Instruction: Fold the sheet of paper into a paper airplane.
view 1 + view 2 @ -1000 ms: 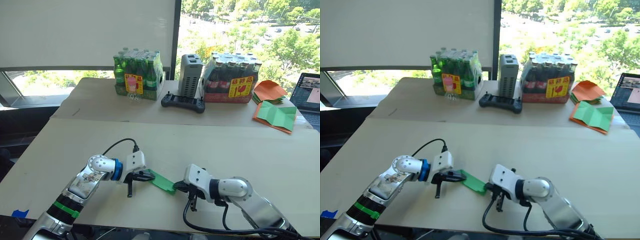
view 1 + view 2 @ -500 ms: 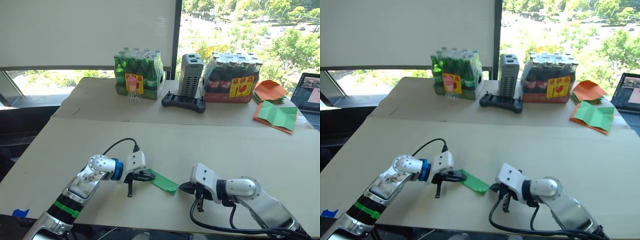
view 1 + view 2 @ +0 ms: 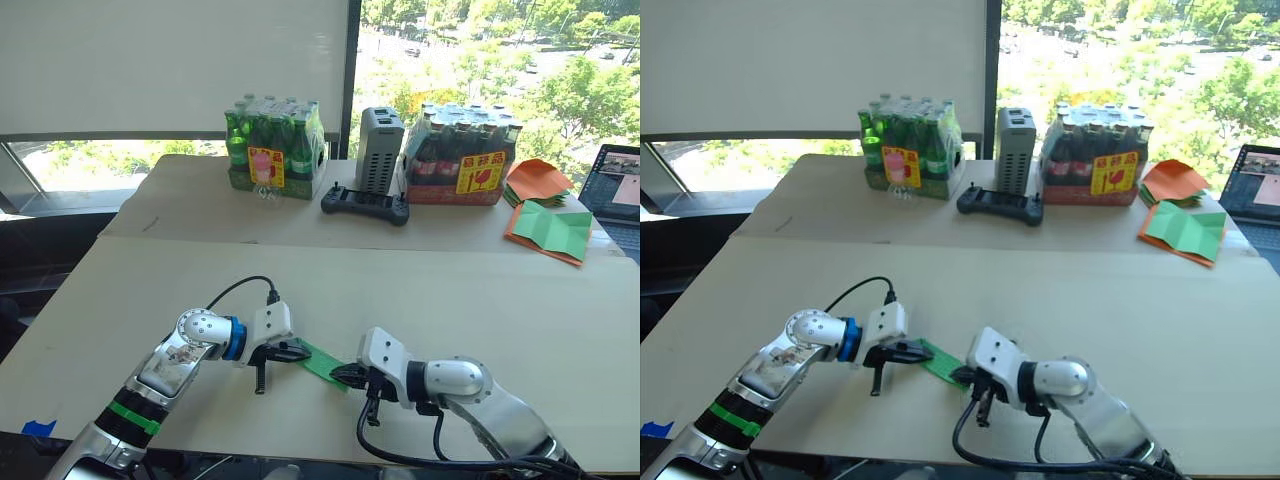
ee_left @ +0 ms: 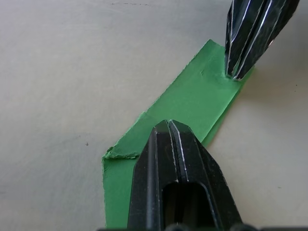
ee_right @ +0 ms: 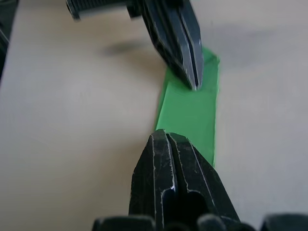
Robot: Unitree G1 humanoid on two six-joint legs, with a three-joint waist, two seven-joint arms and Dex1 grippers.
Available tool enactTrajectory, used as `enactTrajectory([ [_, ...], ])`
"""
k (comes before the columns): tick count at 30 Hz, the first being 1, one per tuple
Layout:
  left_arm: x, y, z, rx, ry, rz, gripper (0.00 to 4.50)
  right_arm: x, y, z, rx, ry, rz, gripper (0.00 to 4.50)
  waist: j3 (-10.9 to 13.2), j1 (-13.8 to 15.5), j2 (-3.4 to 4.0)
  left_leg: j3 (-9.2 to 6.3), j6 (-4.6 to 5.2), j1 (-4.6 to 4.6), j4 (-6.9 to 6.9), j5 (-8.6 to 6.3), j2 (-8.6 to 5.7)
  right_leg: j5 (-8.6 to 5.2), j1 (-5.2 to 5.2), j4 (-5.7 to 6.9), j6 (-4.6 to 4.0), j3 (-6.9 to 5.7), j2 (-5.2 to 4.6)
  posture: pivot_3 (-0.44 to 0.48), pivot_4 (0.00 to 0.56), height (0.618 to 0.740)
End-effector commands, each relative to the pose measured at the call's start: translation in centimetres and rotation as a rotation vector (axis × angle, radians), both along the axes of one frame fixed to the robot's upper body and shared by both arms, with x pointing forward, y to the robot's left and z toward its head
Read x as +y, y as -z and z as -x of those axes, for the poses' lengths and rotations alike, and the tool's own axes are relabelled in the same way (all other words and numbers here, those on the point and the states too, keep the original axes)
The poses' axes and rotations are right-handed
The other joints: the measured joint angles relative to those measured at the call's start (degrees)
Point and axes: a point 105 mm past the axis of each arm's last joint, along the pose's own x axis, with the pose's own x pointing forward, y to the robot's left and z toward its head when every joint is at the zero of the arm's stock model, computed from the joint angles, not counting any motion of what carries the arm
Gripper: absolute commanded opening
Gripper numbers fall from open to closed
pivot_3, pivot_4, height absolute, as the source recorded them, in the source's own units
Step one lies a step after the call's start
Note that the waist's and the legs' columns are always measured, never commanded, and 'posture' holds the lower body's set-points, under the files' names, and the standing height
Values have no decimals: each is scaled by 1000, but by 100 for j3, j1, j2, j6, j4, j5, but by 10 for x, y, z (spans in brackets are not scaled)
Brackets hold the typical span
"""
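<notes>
While both tips pressed it flat, the airplane [image 4: 192, 103] lay between your grippers.
Left gripper [image 4: 168, 126] and right gripper [image 5: 166, 137] had jaws together; thin, light paper slid easily, so you pinned its ends.

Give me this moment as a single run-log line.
left hand: shut, pressing paper airplane | right hand: shut, tip on its other end | paper flat on table

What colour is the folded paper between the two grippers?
Bright green; the folded paper shows best in the left wrist view.
</notes>
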Motion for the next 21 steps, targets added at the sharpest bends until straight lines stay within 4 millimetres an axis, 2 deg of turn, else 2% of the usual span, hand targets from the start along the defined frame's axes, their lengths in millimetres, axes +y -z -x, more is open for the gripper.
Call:
enactTrajectory([
  [1, 2, 1, 0, 9, 6, -28, 0, -7, 16, 3, 12, -6, 75, 9, 0, 1, 0, 0, 0, 4, 0, 0, 1, 0, 3, 0, 0, -1, 1, 0, 150, 675],
  [9, -8, -35, -8, 26, 74, 103, 0, -10, 22, 2, 49, 14, 80, 9, 0, 0, -1, -2, 0, 0, 3, 0, 0, 0, 2, 0, 0, -2, 2, 0, 150, 675],
  [15, -23, -24, -11, 14, 123, 56, 0, -10, 23, 3, 53, 12, 83, 9, 0, 1, -1, -1, -1, 0, 2, 0, 1, 0, 3, 0, 0, -1, 0, 0, 150, 675],
  [21, -29, -9, -11, 2, 156, 4, 0, -9, 21, 4, 48, 16, 80, 9, 0, 0, -1, -1, -2, -3, 3, 1, 1, 0, 1, 0, 0, -1, 1, 0, 150, 675],
])
